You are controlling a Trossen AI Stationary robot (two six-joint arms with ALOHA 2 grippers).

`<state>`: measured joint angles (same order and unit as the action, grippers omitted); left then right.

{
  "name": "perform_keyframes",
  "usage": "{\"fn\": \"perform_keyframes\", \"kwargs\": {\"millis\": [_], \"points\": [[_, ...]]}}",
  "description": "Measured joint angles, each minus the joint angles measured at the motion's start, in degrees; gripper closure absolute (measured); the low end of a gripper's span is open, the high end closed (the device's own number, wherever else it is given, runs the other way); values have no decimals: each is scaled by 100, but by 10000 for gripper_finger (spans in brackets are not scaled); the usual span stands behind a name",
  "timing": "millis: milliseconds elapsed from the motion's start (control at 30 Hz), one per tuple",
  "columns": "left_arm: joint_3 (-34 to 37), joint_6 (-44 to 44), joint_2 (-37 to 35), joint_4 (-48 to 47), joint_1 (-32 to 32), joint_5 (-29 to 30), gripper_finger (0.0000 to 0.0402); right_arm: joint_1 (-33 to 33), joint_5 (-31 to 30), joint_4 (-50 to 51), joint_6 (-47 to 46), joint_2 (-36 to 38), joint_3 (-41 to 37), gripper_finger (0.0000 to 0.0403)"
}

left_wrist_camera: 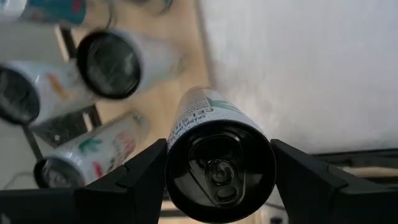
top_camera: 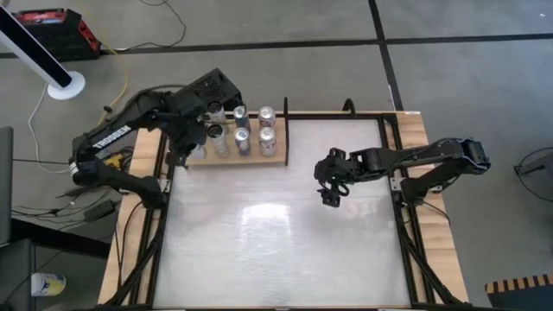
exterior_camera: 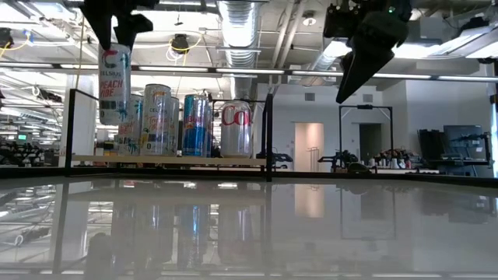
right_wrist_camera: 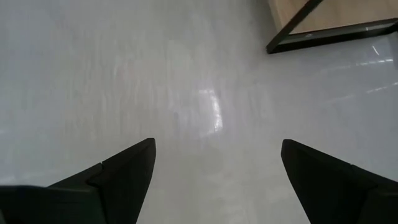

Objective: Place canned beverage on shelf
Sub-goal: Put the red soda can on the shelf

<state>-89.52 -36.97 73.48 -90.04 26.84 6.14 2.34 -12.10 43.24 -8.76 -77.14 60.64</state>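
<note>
1. Holding the can (left_wrist_camera: 217, 155) clamped in our left jaws (left_wrist_camera: 219, 163), we hover above the shelf (top_camera: 278, 156) beside other cans (top_camera: 255, 130).
2. Our right jaws (right_wrist_camera: 214, 171) hang apart over the counter (top_camera: 276, 250).

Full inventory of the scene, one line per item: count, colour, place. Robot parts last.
Held can: 1, white Celsius with red and green lettering, in the left gripper, raised above the shelf's left end.
Cans on shelf: at least 5, silver, white and blue, one red-lettered; upright in a cluster.
Shelf: 1, light-brown wood panel with black rails, far left of the table.
Table: 1, glossy white.
Left gripper: 1, dark, shut on the held can.
Right gripper: 1, dark, fingers spread, nothing between them, above the table right of centre.
</note>
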Motion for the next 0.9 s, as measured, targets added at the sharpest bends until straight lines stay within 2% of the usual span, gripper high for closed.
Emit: {"fn": "perform_keyframes", "kwargs": {"millis": [100, 233, 367, 600, 900], "points": [[7, -303, 52, 4, 533, -16, 169, -71, 0, 9, 24, 0, 0, 30], [7, -643, 41, -15, 1227, -452, 169, -100, 1, 19, 34, 0, 0, 30], [7, -1126, 52, 71, 1678, -596, 169, -100, 2, 24, 177, 0, 0, 30], [320, -1520, 67, 443, 2088, -904, 169, -104, 2, 26, 177, 0, 0, 30], [852, -1931, 72, 877, 2241, -787, 169, -106, 4, 26, 177, 0, 0, 30]]}}
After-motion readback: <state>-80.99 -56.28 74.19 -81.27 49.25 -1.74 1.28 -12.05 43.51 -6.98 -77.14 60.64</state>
